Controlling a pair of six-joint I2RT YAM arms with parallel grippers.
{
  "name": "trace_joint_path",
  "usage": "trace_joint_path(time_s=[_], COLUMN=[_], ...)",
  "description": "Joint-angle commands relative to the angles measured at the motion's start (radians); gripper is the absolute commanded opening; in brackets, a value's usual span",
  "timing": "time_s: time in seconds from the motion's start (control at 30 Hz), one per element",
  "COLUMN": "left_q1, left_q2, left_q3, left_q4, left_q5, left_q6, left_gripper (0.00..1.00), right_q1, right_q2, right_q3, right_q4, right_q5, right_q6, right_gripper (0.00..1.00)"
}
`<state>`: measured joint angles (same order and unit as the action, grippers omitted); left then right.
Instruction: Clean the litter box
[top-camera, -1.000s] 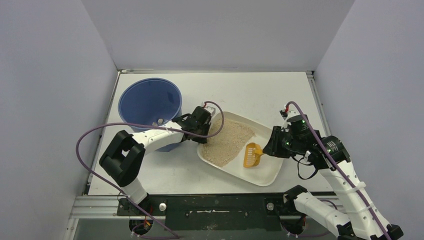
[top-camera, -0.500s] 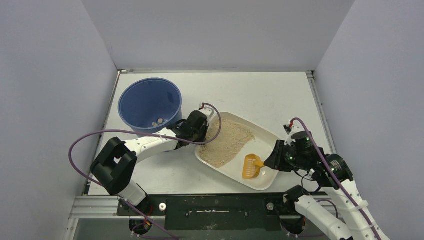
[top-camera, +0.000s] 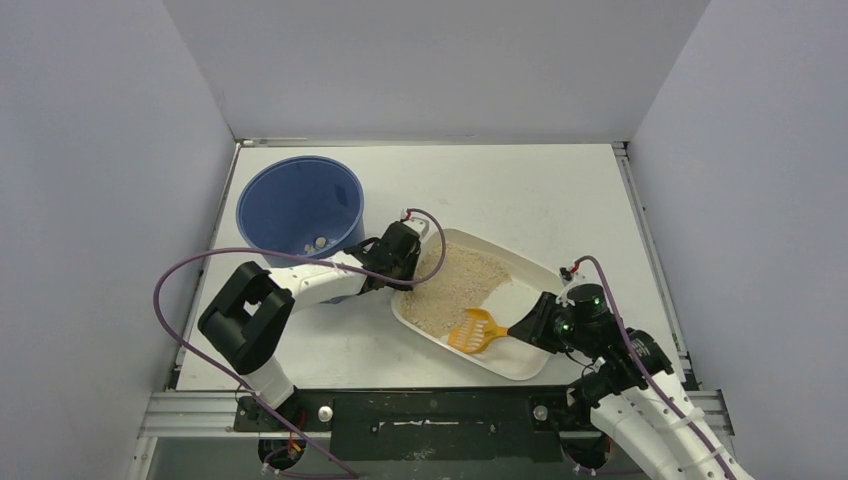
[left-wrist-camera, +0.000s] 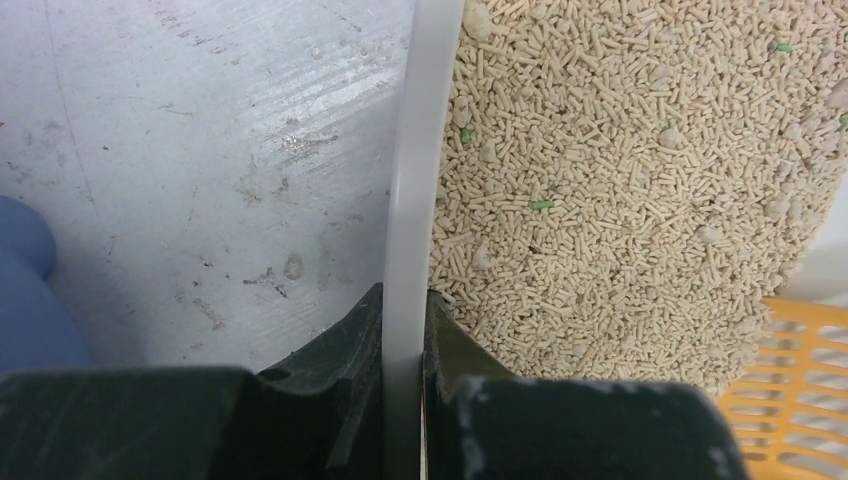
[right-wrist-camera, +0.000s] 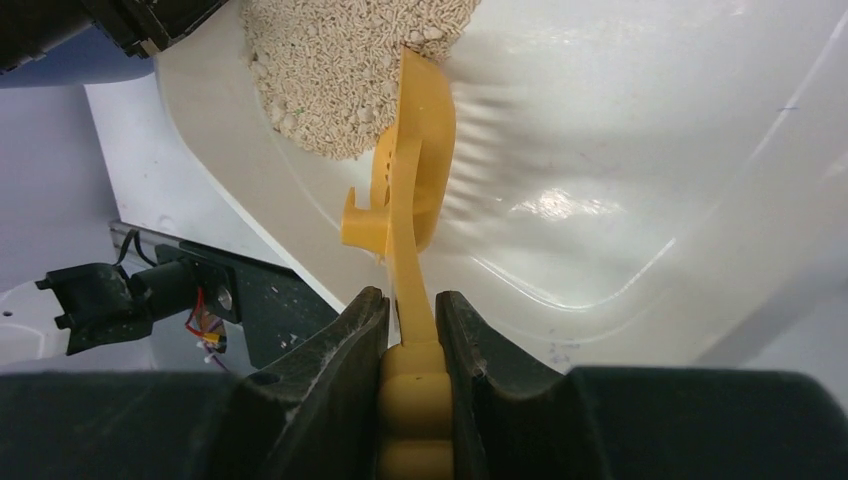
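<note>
The cream litter box (top-camera: 521, 301) sits slantwise on the white table (top-camera: 530, 195), toward the front edge, with its left end near the blue bucket (top-camera: 298, 205). The left gripper (left-wrist-camera: 404, 312) is pinched onto the tray's left rim, and the litter (top-camera: 452, 283) is heaped against that side. The right gripper (right-wrist-camera: 412, 312) is clamped on the handle of the orange slotted scoop (right-wrist-camera: 424, 128), whose head lies at the near edge of the heap. The tray's right half is bare plastic. Broad tabletop shows behind the tray, up to the back wall.

Left end effector (left-wrist-camera: 405, 310) and right end effector (right-wrist-camera: 410, 305) are clamped (pointing inward).
</note>
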<state>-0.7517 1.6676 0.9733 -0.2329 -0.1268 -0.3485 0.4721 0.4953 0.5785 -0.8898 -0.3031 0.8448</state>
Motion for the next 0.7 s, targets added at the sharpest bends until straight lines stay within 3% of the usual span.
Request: trace_joint_path(time_s=[0.0,0.3,0.47,0.67], left_q1=[-0.016,-0.019,-0.034,-0.042], left_q2=[0.002,0.048,0.046,0.05], left_q3=[0.069,0.105,0.114,0.115], left_q4=[0.071,0.078,0.081,0.094], left_q5=[-0.005,0.011,0.0,-0.001], left_q6=[-0.015,-0.071,-0.091,-0.12], left_gripper=[0.0,0.0,0.0,0.0], right_q1=[0.005,0.003,0.003,0.003], right_q2=[0.033,0.246,0.458,0.594], right_q3=[-0.112,-0.273,-0.296,-0.298], right_q4=[0.105,0.482,0.734,0.965], right_q5=[-0.064,-0.255,-0.333,-0.409], right_q6=[0.041,0.04,0.036,0.069], right_gripper=[0.0,0.0,0.0,0.0])
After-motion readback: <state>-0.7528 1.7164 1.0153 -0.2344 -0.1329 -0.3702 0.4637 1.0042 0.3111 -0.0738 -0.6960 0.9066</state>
